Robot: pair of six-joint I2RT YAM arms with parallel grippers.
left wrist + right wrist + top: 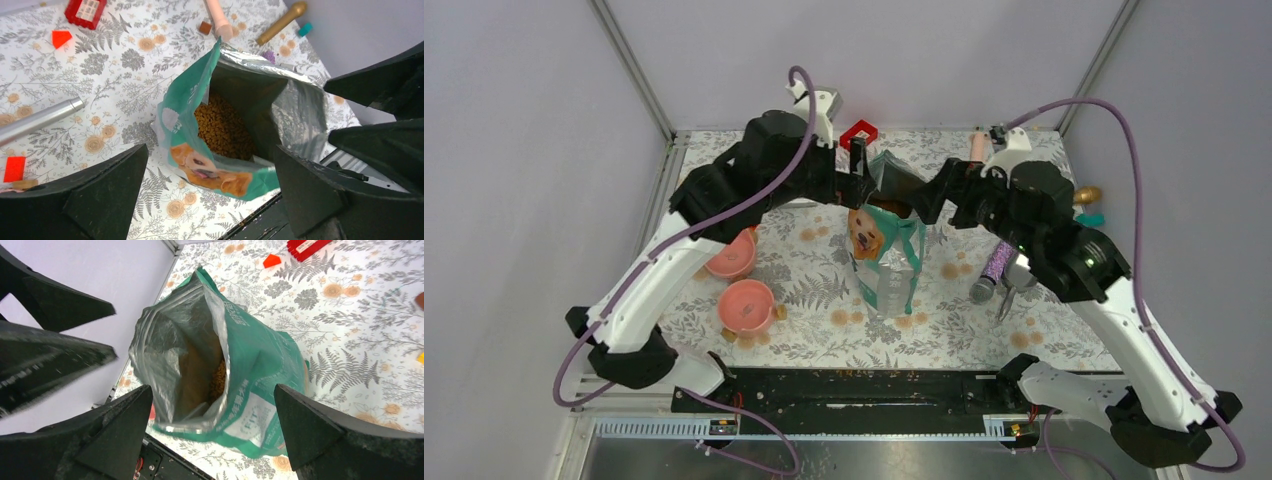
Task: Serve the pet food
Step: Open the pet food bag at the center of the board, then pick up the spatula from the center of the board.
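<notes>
Black fingers of the left hand (210,150) and the right hand (212,387) frame their wrist views, spread wide and grasping nothing, poised over opposite sides of the pet food pouch (886,255), probably ready to take its rim. It stands upright unaided in the middle of the tabletop (125,75), mouth gaping, which keeps the food from spilling, with two pink bowls (746,305) near on its left. Small brown kibble (222,127) lies low inside the silver lining; the outside is teal-green and white with a golden dog's face.
</notes>
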